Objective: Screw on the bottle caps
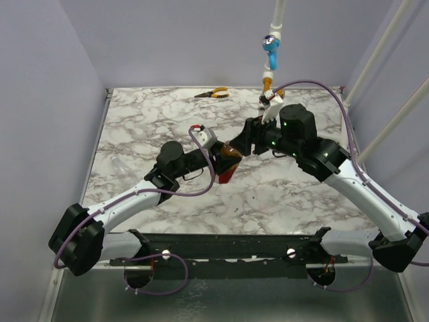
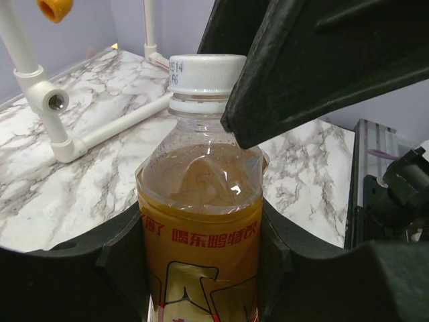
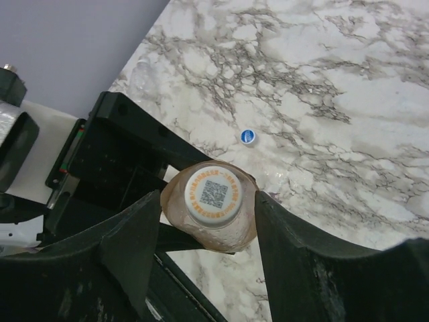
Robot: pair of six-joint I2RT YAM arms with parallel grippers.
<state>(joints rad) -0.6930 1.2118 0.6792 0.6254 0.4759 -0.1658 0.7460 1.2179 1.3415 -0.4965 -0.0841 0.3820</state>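
Observation:
The bottle (image 1: 228, 161) is clear with amber contents and a red-lettered label (image 2: 201, 235). It stands upright in my left gripper (image 2: 201, 268), which is shut on its body. A white cap (image 2: 204, 74) with a printed code (image 3: 213, 194) sits on its neck. My right gripper (image 3: 208, 201) hangs over the top, open, one finger on each side of the cap with a gap to it. One of its fingers (image 2: 301, 74) shows just right of the cap in the left wrist view. A small blue cap (image 3: 247, 136) lies loose on the marble beyond the bottle.
Orange-handled pliers (image 1: 213, 93) lie at the back of the marble table (image 1: 301, 201). A white pipe with a light-blue valve handle (image 1: 270, 47) and an orange fitting (image 1: 268, 84) comes down at the back right. White pipe work (image 2: 53, 121) lies on the table behind the bottle.

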